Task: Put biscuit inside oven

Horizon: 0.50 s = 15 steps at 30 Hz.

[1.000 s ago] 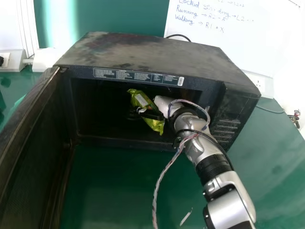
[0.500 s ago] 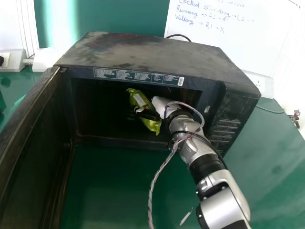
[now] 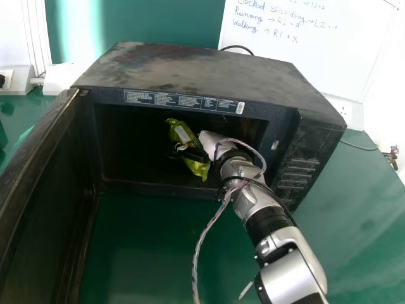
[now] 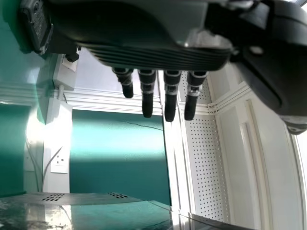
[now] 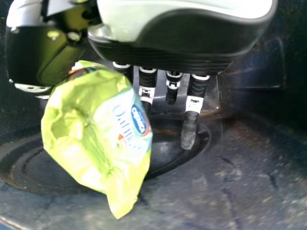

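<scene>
Gripped a green biscuit packet (image 3: 179,132) between thumb and fingers of the right hand (image 3: 211,140), inside the oven (image 3: 190,71); held the left hand (image 4: 153,53) open.

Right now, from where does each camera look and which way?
Head view: on the head, forward and down at the oven; right hand and arm show.
Left wrist view: at that wrist, toward a green panel; left hand shows.
Right wrist view: at that wrist, toward the packet inside the oven; right hand shows.
Head and right wrist views share packet and oven.
</scene>
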Each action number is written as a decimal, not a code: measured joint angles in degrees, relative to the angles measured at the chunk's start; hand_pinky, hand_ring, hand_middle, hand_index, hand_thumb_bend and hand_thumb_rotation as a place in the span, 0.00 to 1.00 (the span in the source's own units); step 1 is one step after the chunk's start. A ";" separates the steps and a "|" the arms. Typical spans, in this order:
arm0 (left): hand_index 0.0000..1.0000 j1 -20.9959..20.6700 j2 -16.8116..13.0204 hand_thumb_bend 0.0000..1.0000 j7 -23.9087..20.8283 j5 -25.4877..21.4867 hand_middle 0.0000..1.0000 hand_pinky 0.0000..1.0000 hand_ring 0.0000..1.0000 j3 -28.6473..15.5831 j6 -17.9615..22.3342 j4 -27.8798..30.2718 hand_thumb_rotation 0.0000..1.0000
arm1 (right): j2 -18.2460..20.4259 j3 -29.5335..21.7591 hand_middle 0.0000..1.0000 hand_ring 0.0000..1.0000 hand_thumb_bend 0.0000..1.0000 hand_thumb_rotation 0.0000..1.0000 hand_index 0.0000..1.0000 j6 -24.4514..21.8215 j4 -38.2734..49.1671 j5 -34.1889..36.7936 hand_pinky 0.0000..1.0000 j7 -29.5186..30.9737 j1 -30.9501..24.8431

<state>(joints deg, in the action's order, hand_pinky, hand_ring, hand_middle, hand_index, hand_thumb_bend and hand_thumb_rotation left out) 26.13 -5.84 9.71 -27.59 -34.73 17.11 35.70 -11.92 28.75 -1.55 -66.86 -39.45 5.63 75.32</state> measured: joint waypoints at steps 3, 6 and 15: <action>0.90 0.07 0.21 1.00 -0.01 0.00 0.91 0.99 0.91 0.00 0.00 0.10 1.00 | 0.20 -0.03 0.61 0.58 0.53 0.15 0.48 0.12 -0.55 0.17 0.45 -0.21 0.00; 0.90 0.16 0.32 1.00 -0.01 0.03 0.91 0.99 0.91 0.00 0.00 0.14 1.00 | 0.28 0.02 0.61 0.59 0.53 0.15 0.48 0.08 -1.51 0.12 0.45 -0.36 0.00; 0.90 0.38 0.57 1.00 -0.04 0.29 0.91 0.99 0.91 0.01 0.00 0.20 1.00 | 0.38 -0.01 0.58 0.55 0.53 0.15 0.48 0.20 -2.16 0.33 0.42 -0.48 0.10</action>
<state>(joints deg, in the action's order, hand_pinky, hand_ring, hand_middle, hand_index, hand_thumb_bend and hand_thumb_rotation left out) 26.51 -5.27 9.68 -27.30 -34.72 17.11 35.90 -11.53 28.75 -1.35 -69.03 -39.12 5.15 75.42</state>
